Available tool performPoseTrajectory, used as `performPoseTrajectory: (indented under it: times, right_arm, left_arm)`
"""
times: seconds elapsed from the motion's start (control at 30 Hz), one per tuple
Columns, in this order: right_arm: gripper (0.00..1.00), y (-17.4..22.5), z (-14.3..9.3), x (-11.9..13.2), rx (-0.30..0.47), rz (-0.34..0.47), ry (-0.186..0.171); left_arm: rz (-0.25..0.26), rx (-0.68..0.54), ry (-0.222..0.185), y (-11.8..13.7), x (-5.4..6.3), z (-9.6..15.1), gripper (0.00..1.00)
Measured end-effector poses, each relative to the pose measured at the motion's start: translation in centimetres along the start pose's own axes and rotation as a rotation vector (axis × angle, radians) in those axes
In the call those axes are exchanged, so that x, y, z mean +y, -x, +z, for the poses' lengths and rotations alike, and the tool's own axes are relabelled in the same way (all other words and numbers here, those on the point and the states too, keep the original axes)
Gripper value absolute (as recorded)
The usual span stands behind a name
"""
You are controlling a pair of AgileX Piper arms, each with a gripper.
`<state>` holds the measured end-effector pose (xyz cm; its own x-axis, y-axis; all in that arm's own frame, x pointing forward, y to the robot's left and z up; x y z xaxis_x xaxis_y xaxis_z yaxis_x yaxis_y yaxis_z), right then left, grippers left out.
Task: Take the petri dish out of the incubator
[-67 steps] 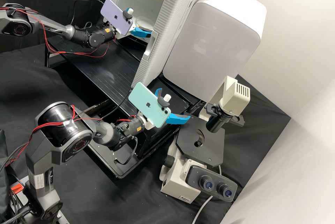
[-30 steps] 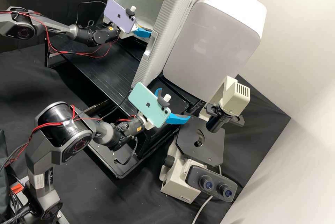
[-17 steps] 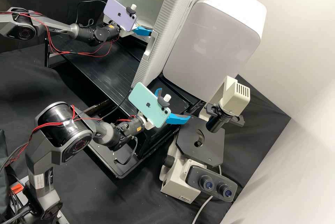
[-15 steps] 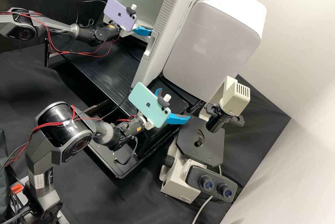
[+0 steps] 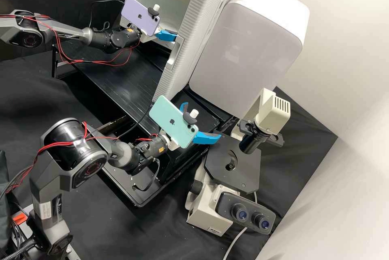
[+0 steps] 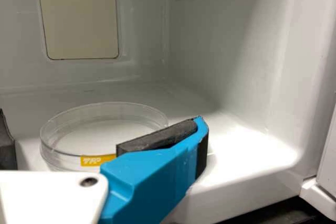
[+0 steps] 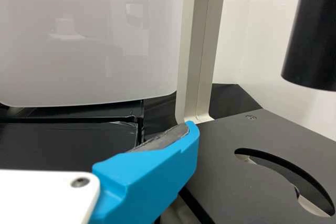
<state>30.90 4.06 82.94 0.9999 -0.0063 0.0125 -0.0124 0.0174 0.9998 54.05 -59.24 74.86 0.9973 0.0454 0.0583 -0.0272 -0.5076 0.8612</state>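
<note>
Nothing legible: the yellow label (image 6: pixel 97 160) on the petri dish (image 6: pixel 105 124) is blurred.

High view slants down on bench (image 5: pixel 121 85) — wrist views close: inside incubator (image 6: pixel 236 51), over microscope stage (image 7: pixel 236 129).

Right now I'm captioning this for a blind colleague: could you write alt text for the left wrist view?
A clear petri dish sits on the white floor of the incubator, between the blue fingers of the open left gripper. A beige panel is set in the back wall.
</note>
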Motion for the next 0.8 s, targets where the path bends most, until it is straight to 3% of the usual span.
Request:
performPoseTrajectory:
  times: [0.8]
  right_arm:
    - [1.0,0.0,0.0,0.0,0.0,0.0,0.0]
  left_arm:
    - [-0.001,-0.001,0.008,0.0,-0.01,0.01,0.0]
